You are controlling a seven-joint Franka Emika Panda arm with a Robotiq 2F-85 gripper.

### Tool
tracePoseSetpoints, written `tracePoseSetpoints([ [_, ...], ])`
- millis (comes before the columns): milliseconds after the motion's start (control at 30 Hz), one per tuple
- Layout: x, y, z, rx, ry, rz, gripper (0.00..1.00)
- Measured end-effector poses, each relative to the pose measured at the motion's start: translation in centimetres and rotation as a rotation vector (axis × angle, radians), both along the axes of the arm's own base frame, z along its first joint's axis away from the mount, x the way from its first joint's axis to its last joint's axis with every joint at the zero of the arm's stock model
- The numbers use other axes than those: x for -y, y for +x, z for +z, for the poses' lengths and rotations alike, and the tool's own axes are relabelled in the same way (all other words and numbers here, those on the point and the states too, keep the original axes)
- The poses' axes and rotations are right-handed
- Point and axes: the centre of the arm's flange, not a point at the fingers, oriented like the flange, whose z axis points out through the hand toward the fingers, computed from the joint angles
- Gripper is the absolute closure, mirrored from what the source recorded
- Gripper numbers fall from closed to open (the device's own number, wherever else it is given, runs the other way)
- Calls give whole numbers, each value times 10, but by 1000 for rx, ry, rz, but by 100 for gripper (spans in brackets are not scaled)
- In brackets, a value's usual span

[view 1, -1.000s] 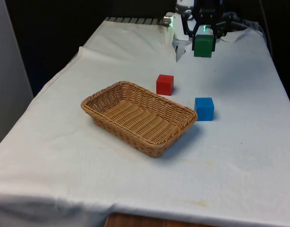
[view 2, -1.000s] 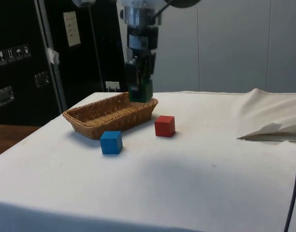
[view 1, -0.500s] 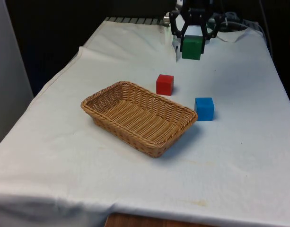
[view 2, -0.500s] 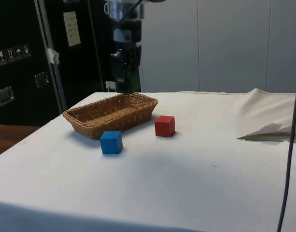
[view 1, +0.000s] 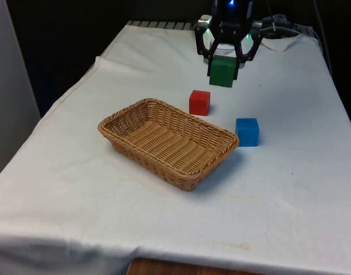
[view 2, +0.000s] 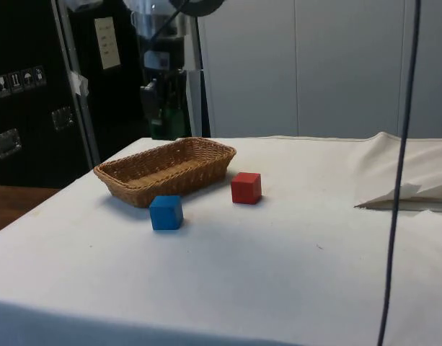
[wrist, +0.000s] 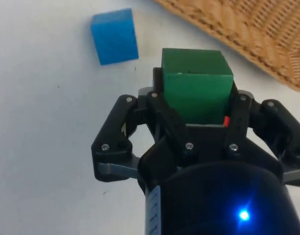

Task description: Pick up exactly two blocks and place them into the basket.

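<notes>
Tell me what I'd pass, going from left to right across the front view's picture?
basket → red block → green block, held up in the pincer → blue block.

woven wicker basket [view 1: 164, 140], matt cloth [view 1: 290, 189]

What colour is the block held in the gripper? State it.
Green. The block clamped in the gripper shows best in the wrist view.

basket [view 1: 164, 140] front-view left | two blocks [view 1: 199, 102] [view 1: 247, 132] right, apart
</notes>
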Motion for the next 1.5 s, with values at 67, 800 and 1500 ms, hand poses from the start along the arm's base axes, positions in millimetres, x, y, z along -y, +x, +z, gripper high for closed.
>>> tracePoseSetpoints([
  [67, 0, 3, -1, 0, -3, 2, 98],
  [800, 52, 71, -49, -6, -53, -3, 98],
  [1500, 63, 83, -105, 12, -32, -10, 98],
])
